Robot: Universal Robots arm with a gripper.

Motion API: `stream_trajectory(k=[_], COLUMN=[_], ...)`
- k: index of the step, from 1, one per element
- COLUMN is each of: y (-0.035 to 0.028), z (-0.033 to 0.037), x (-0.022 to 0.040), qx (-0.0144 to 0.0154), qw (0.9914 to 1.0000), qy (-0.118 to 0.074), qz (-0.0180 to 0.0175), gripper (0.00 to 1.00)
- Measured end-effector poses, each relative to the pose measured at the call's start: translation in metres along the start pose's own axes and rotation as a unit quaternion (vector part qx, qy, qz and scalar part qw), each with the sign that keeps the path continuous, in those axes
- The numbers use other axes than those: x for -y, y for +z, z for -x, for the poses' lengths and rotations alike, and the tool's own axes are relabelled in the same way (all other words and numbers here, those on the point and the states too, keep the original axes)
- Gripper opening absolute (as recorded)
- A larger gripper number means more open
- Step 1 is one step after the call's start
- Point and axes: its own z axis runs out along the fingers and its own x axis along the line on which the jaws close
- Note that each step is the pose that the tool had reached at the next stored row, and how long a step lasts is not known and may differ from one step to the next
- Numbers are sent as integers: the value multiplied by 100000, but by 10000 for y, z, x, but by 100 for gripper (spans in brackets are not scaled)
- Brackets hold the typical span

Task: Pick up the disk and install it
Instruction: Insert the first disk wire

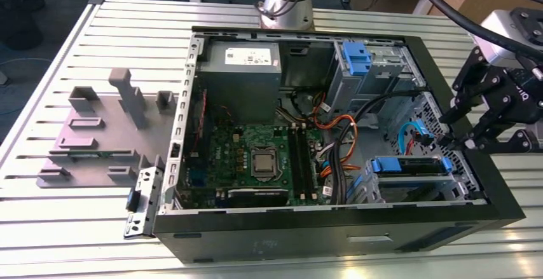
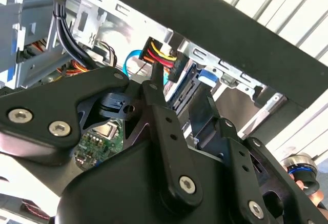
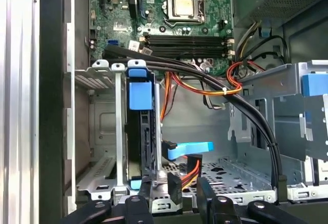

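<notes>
Blue-railed disk seated; gripper beside

The disk sits inside the open computer case, in a metal cage near the front corner at the exterior view's right; its blue rail faces up; in the first wrist view the disk stands on edge in the cage, dark, with a blue tab at one end.
</notes>
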Motion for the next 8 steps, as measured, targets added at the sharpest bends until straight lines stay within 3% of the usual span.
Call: stream_trajectory(k=[8], y=[71], z=[19], x=[58], qx=[-1], qw=[100000], qy=[10], qz=[100], gripper=[47])
